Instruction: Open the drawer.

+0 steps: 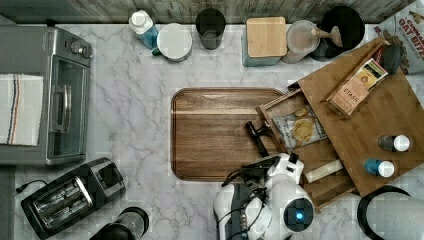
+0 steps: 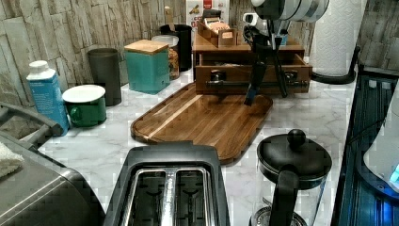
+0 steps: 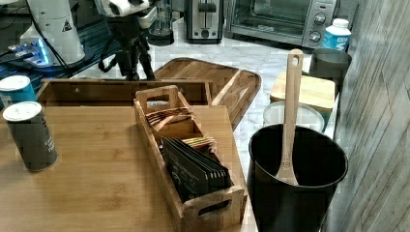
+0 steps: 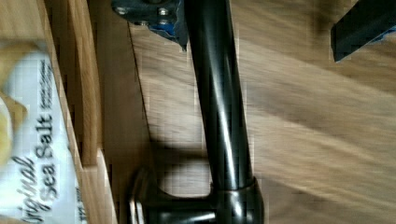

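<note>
1. Cutting board (image 1: 225, 135): the big dark rounded one in the middle of the marble counter. I'm placing everything else off it.
2. Wooden top panel (image 1: 370, 125): sits past the board's edge on the top view's right, angled to it. It carries a tea box (image 1: 357, 87) and two small bottles (image 1: 394, 143).
3. Robot arm (image 1: 280, 195): white, and it comes in by the board's lower corner on the top view's right.
4. Drawer (image 1: 320, 152): it's sticking partly out from under that panel toward the board. Its front sits right at the board's edge on the top view's right, and you can look straight into the tray.
5. Chip bag (image 1: 300, 127): lying flat in the drawer, at the end closer to the board. "Sea Salt" is readable on it in the wrist view.
6. Handle (image 4: 219, 107): a thin black bar across the drawer front, hanging over the board's edge.
7. Gripper (image 4: 259, 46): open wide, with one finger on each side of the bar. One finger (image 4: 149, 14) is right up against the bar and the other is well apart from it, so it's not squeezing anything. In the left view it hangs straight down in front of the drawer, tips just above the board.
</note>
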